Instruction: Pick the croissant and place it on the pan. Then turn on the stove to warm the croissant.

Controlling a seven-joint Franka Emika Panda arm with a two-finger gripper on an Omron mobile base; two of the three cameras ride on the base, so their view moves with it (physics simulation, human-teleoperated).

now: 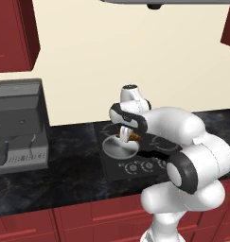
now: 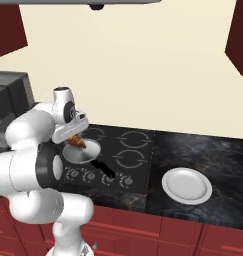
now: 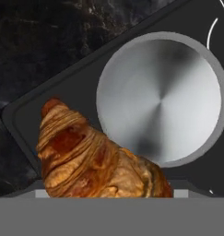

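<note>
- The gripper [image 1: 127, 134] hung above the front left burner of the stove [image 2: 124, 159], pointing down, with the croissant [image 1: 134, 136] caught at its tip.
- In the hand view the croissant [image 3: 92, 159] sat close against the bottom of the picture, right where the fingers rise; the fingers themselves were hidden behind it, so the gripper was closed on the pastry, though how wide the gap was could not be told.
- The pan [image 3: 160, 97] lay below the croissant, on the stove; the pastry was raised clear of it, not touching the metal.
- In the right base view the croissant [image 2: 77, 144] hung over the far rim of the pan [image 2: 85, 152], whose black handle ran toward the front of the stove and the row of knobs [image 2: 97, 177].
- The left base view showed the pan [image 1: 119, 147] directly under the gripper.
- A grey coffee machine [image 1: 21, 125] stood on the dark tabletop [image 1: 69, 160] well to the left of the stove.
- A white plate [image 2: 186, 185] lay on the tabletop to the right of the stove.
- No writing or brand could be read on the coffee machine, the knobs or the arm; any marks were too small to tell.
</note>
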